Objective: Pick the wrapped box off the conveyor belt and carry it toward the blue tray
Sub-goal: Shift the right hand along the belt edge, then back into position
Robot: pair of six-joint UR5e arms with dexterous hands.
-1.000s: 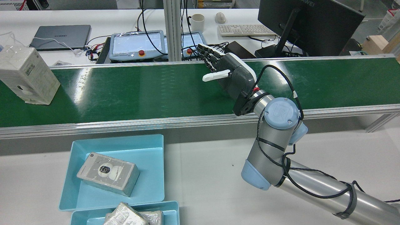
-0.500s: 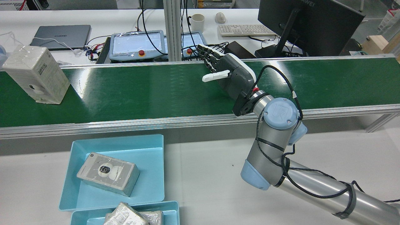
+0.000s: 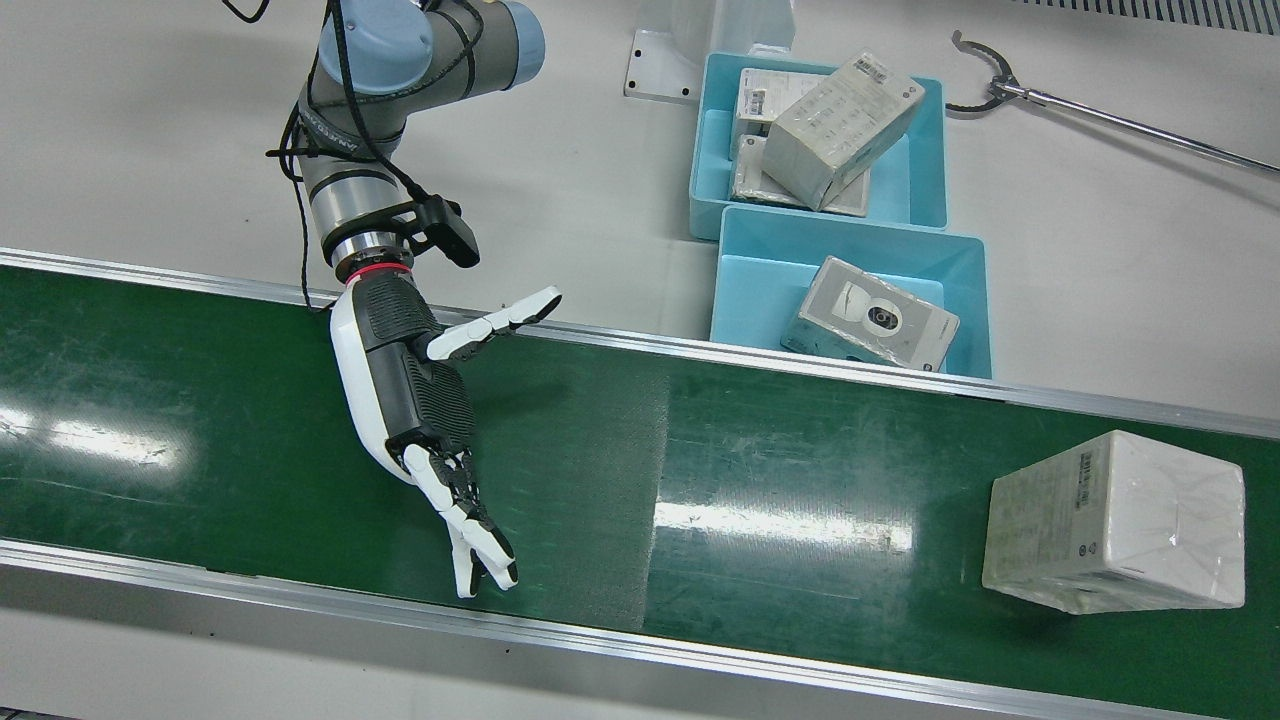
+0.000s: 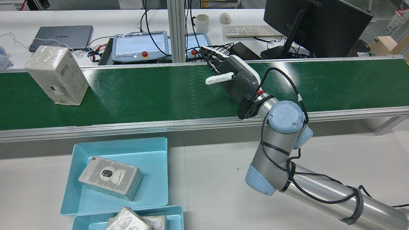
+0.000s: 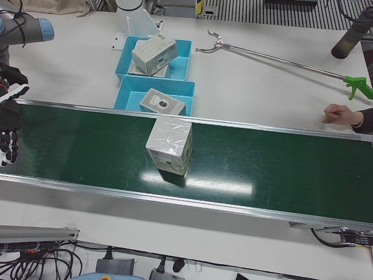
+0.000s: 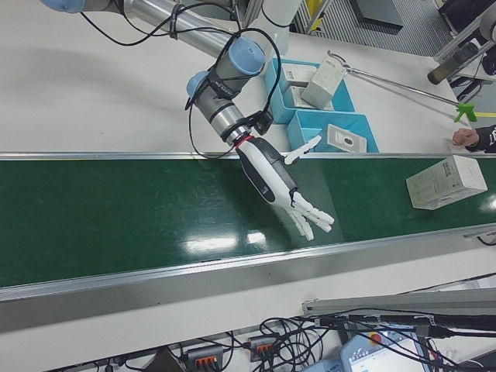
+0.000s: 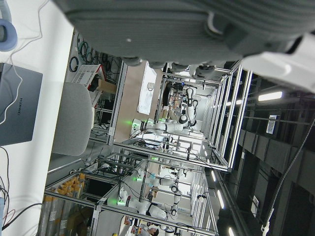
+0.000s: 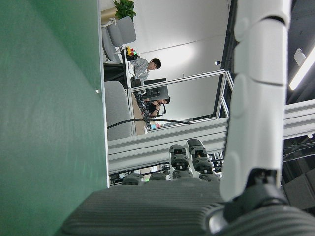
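Observation:
The wrapped box (image 4: 57,75) is white, in clear film, and stands upright on the green conveyor belt (image 4: 159,95) at its left end. It also shows in the front view (image 3: 1115,525) and the left-front view (image 5: 170,144). My right hand (image 4: 235,76) is open and empty, fingers spread, palm facing the box, over the middle of the belt and well apart from the box. It also shows in the front view (image 3: 415,400). The blue tray (image 4: 153,179) lies on the table in front of the belt. Of my left hand (image 7: 187,29) nothing shows in the rear view.
The blue tray holds a wrapped camera box (image 4: 110,177). A second blue tray (image 3: 710,150) beside it holds several wrapped boxes. A reacher tool (image 3: 1100,115) lies on the table. A person's hand (image 5: 341,114) rests by the belt's far end.
The wrapped box has ridden the belt to the right, toward my right hand. My right hand has shifted only slightly.

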